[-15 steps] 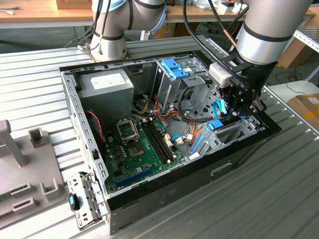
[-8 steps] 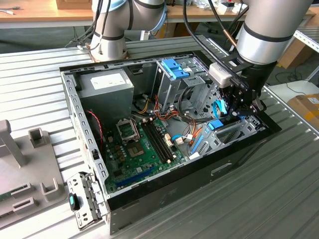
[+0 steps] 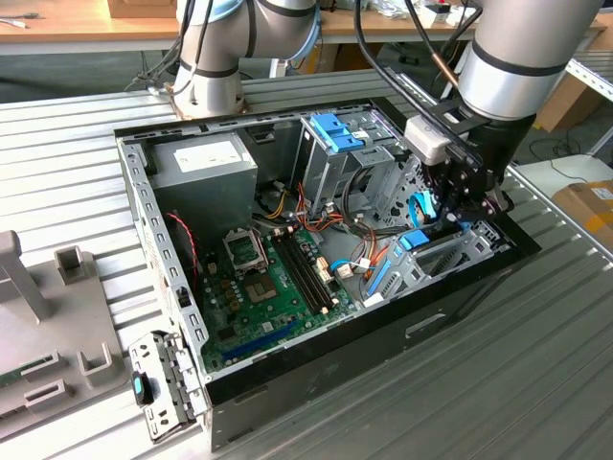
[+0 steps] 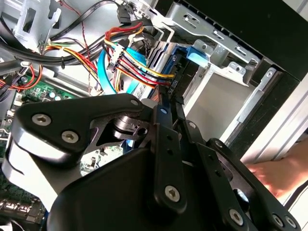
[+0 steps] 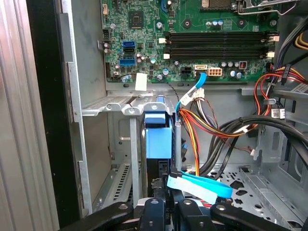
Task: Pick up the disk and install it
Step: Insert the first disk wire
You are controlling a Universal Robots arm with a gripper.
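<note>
Claw [image 4: 168,98] gripping disk [image 5: 158,137], drive bay [image 5: 120,107]

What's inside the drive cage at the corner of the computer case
The disk with its blue bracket stands on edge in the metal cage, the pincer right at it. Blue and coloured cables cover its connector end, so that part stays hidden.

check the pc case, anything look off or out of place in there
One oddity: a person's hand shows in the second wrist view just outside the case wall, close to the pincer working at the drive bay. The loose cables are untidy; nothing looks damaged.
</note>
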